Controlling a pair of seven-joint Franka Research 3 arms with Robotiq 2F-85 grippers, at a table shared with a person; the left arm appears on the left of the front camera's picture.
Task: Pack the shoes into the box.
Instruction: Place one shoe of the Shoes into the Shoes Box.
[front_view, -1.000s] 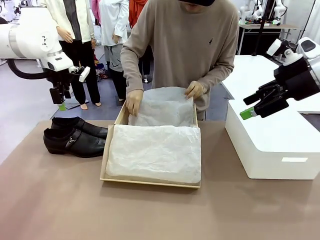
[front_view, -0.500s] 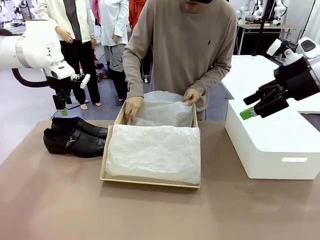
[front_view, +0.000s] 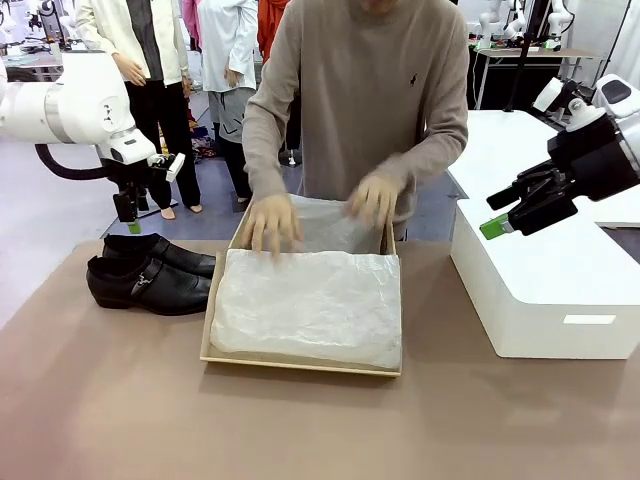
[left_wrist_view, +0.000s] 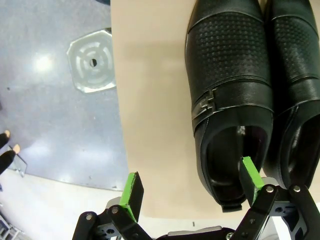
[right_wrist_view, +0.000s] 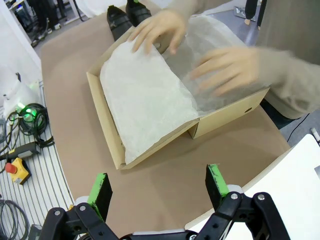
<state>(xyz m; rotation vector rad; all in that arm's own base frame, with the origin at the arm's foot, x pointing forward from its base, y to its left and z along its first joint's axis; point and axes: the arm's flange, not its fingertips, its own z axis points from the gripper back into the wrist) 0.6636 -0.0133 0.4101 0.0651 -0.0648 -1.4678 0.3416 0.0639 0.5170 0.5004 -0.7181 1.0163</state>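
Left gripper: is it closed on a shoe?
No, the left gripper hangs open above the black dress shoes, its green pads spread wide apart.

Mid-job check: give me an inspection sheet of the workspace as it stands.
Surface: brown table, carrying everything listed.
Job's things: the shoes lie side by side on the table, left of the box, outside it; box open, lined with white tissue paper; person's hands on the paper at its far end.
Clutter: white block right of the box.
Grippers: left gripper open above the shoes; right gripper open, raised right of the box.
Cables: cables and a red stop button beside the table.
Surroundings: person at the far side.
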